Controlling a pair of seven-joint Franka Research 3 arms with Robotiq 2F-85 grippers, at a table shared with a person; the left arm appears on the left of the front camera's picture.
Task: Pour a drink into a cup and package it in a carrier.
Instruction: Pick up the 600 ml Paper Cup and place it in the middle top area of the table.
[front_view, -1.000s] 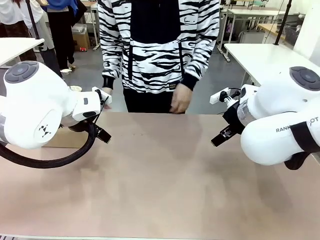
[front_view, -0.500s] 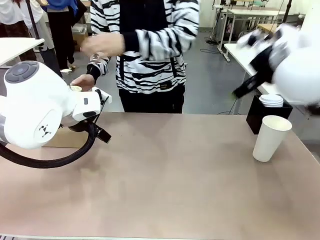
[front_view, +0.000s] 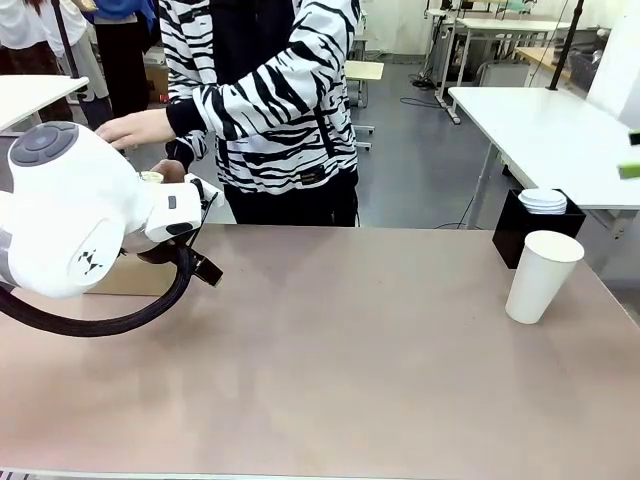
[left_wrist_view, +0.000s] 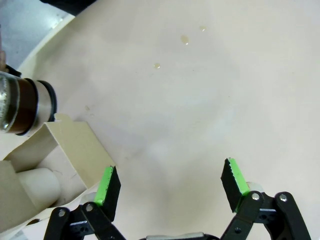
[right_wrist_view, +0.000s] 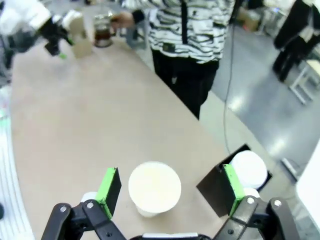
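Hanging at the right end of the table (front_view: 350, 360), the right claw (right_wrist_view: 170, 171) is spread wide, the cup (right_wrist_view: 154, 187) upright lower down and to its left. The coffee jug (left_wrist_view: 22, 107) sits far left, beside the carrier (left_wrist_view: 65, 150), near the left claw (left_wrist_view: 170, 167), also spread.

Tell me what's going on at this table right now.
The person has a hand at the glass jug of dark drink at the far left of the table, beside the cardboard carrier. The left arm's fingers hang open over bare tabletop next to the carrier. The right arm's fingers are open above and to the right of a paper cup that looks empty, near a black box. Nothing is poured yet.
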